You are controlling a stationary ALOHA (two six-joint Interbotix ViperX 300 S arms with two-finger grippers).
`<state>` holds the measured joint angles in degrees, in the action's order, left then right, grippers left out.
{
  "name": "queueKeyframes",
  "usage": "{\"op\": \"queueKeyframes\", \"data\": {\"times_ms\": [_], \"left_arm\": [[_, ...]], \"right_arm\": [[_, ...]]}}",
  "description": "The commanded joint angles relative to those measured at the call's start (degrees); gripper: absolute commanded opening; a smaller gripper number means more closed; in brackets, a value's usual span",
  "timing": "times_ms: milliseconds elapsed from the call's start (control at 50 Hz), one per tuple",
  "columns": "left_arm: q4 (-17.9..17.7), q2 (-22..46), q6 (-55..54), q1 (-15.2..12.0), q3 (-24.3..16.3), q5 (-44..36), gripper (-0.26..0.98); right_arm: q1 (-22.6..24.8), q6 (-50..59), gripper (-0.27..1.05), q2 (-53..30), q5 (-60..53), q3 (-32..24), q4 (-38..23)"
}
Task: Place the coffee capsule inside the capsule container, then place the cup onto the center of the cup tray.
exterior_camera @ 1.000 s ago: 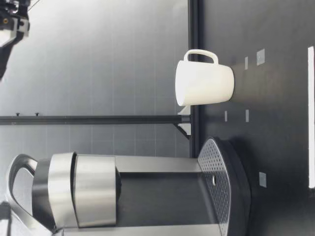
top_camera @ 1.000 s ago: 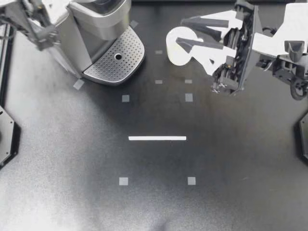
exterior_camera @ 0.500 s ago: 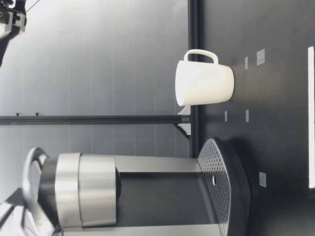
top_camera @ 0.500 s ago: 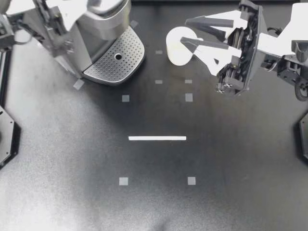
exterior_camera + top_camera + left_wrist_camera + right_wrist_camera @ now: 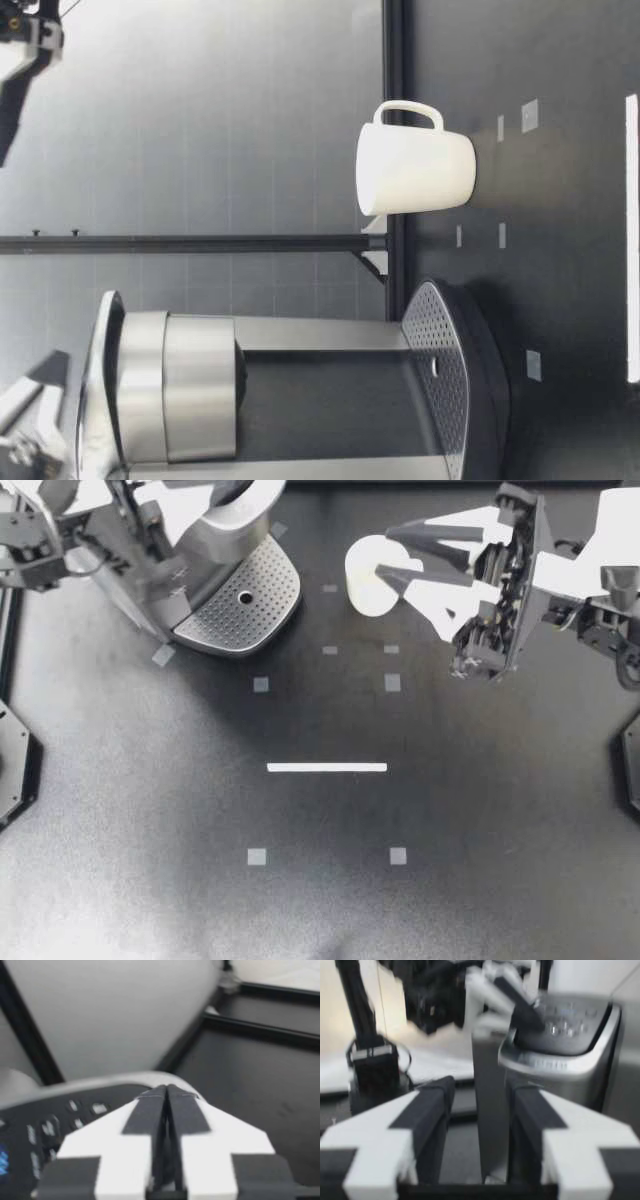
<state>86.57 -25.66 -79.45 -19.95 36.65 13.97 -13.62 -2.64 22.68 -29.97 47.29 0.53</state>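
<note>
Top view: right gripper [image 5: 386, 552] spread above cup [image 5: 362, 596]; left gripper [image 5: 226, 492] pressed together

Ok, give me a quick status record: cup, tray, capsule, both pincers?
cup: upright on the table, beside the coffee machine, off the tray
cup tray: nothing on it
capsule: not visible
left pincer: shut, at the machine's top
right pincer: open, high above the cup, not touching it

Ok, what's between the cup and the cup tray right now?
Nothing in the way: the top view shows only bare table with one small tape mark between the cup and the tray.
</note>
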Motion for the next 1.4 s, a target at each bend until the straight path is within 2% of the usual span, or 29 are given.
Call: {"op": "queueKeyframes", "data": {"times_ms": [0,140,220,340,540,620,720,840,900,1000,1100,1180,1280,1380], "left_arm": [[0.35,0.53,1.58,2.81,-3.16,7.03,0.07],[-1.23,1.58,7.21,6.94,-5.98,16.96,0.07],[-5.54,1.41,10.02,8.26,-7.73,21.36,0.07],[-14.15,0.70,16.52,9.40,-9.76,24.96,0.07],[-32.70,1.67,35.07,9.93,-14.94,35.07,0.07],[-38.23,2.29,41.04,9.93,-17.40,39.46,0.07],[-43.07,2.81,45.97,9.93,-19.60,42.36,0.07],[-45.44,2.46,48.96,9.93,-20.57,42.98,0.07],[-45.44,2.11,49.22,9.93,-20.39,43.07,0.07],[-45.44,1.23,49.31,9.93,-19.86,43.07,0.07],[-45.44,0.26,49.31,9.93,-19.42,43.07,0.07],[-45.44,-0.53,49.31,9.93,-18.90,43.15,0.07],[-45.44,-1.23,49.22,9.93,-18.46,43.15,0.07],[-45.09,-1.58,49.31,9.84,-18.11,43.15,0.07]], "right_arm": [[-0.62,-0.35,0.49,1.67,5.62,-2.55,0.00],[-2.90,-2.37,0.49,2.11,20.04,-5.89,-0.26],[-4.66,-4.04,0.49,1.85,29.44,-8.35,-0.35],[-8.00,-6.94,0.49,0.97,42.71,-12.22,-1.05],[-11.07,-15.56,0.49,-2.72,64.60,-19.95,-1.93],[-12.83,-18.72,0.49,-4.57,70.05,-22.76,-0.62],[-16.08,-23.55,0.49,-6.59,75.06,-25.22,2.64],[-20.48,-32.70,0.49,-8.96,79.10,-27.16,11.07],[-23.47,-38.50,0.49,-10.37,81.04,-27.77,17.14],[-26.98,-46.23,0.50,-12.39,82.62,-27.86,23.03],[-29.27,-51.77,0.53,-14.85,82.44,-27.42,24.26],[-30.50,-53.35,0.60,-17.49,82.09,-27.33,24.26],[-30.67,-54.05,0.68,-21.01,81.74,-27.42,24.17],[-30.67,-54.40,0.68,-23.47,81.12,-27.42,24.26]]}}
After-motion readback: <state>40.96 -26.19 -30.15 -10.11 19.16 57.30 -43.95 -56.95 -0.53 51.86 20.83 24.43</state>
